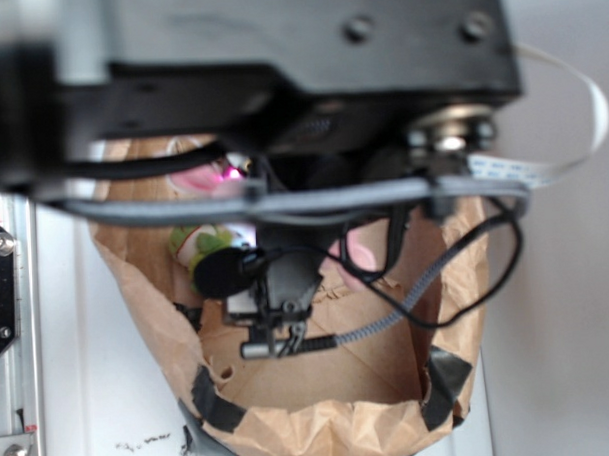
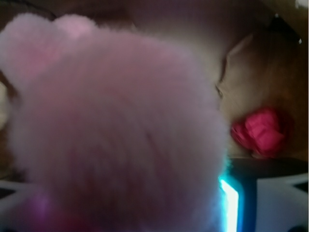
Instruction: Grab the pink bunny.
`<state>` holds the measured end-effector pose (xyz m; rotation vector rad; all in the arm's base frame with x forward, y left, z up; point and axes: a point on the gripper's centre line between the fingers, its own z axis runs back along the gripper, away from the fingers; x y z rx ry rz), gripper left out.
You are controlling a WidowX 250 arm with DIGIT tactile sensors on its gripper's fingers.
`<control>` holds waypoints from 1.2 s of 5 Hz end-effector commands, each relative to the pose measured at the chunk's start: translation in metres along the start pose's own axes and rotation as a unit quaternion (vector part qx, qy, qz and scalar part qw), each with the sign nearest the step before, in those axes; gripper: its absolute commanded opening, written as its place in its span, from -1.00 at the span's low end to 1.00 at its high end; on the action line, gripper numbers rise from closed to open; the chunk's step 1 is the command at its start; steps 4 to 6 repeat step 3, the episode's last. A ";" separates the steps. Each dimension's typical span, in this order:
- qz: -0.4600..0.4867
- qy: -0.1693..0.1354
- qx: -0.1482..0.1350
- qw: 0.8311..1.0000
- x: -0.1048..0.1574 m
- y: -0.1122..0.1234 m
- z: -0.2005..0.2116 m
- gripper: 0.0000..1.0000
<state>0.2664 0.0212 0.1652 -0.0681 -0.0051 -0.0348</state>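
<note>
Pink fuzz fills almost the whole wrist view: the pink bunny point(image 2: 116, 130) sits right against the camera, blurred, with two rounded lumps at top left that are probably its ears. To its right, lower down inside the bag, lies a bright red wrinkly ball point(image 2: 258, 133) on brown paper. At the bottom right edge a dark block with a glowing cyan strip shows; likely part of the gripper, but too blurred to be sure.

Exterior view gives the context the wrist cam lacks: a brown paper bag point(image 1: 321, 428) with black tape on its rim, standing on a white surface, with the arm's black body and cables blocking most of the opening. A green and cream plush toy point(image 1: 200, 242) is at the left inside the bag, only visible here. Gripper point(image 1: 278, 339) hangs down inside the bag. Pink patches show beside it, at upper left and right. The ball isn't visible here.

Jaws: can't tell how far open or whether they have hold of the bunny; neither view shows the fingertips clearly.
</note>
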 end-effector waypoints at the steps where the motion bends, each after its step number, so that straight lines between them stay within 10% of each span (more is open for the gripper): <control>1: 0.028 -0.115 0.042 0.992 0.019 -0.015 0.007 -1.00; 6: 0.023 -0.104 0.066 0.992 0.028 -0.017 -0.001 -1.00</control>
